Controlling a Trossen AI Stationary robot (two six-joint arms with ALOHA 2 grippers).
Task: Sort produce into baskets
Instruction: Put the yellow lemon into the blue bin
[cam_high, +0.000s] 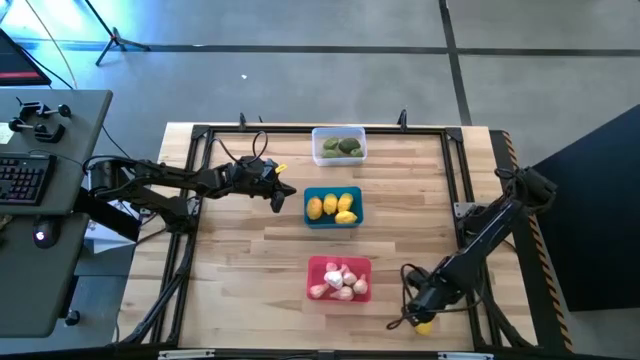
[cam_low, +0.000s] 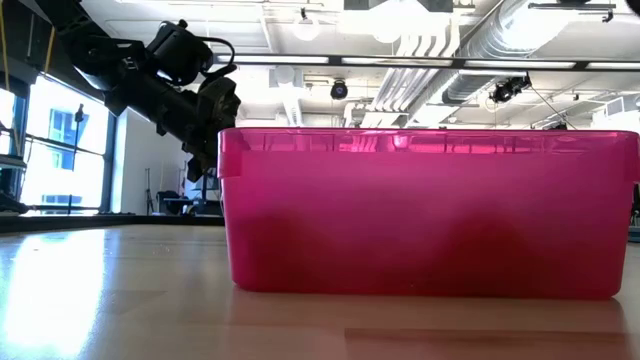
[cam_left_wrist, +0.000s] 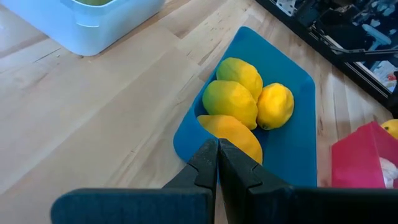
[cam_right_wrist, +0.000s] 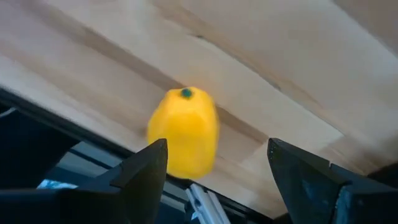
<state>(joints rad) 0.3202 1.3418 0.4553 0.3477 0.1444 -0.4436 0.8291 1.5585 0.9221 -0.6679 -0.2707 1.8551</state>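
Note:
Three baskets stand in a row down the table's middle. The clear one (cam_high: 339, 146) at the far side holds dark green lumps. The teal-blue one (cam_high: 333, 207) holds several yellow fruits (cam_left_wrist: 239, 99). The red one (cam_high: 339, 278) near the front holds whitish-pink bulbs. My left gripper (cam_high: 278, 195) hovers shut at the blue basket's left rim (cam_left_wrist: 186, 134), touching nothing. One yellow fruit (cam_right_wrist: 183, 130) lies on the wood at the table's near right edge (cam_high: 424, 326). My right gripper (cam_right_wrist: 214, 158) is open above it, a finger on either side, apart from it.
A black frame rail (cam_high: 470, 200) runs around the table, close in front of the loose fruit. The red basket (cam_low: 430, 210) fills the low view, with my left arm (cam_low: 170, 90) behind it. A desk with a keyboard (cam_high: 25, 180) stands left of the table.

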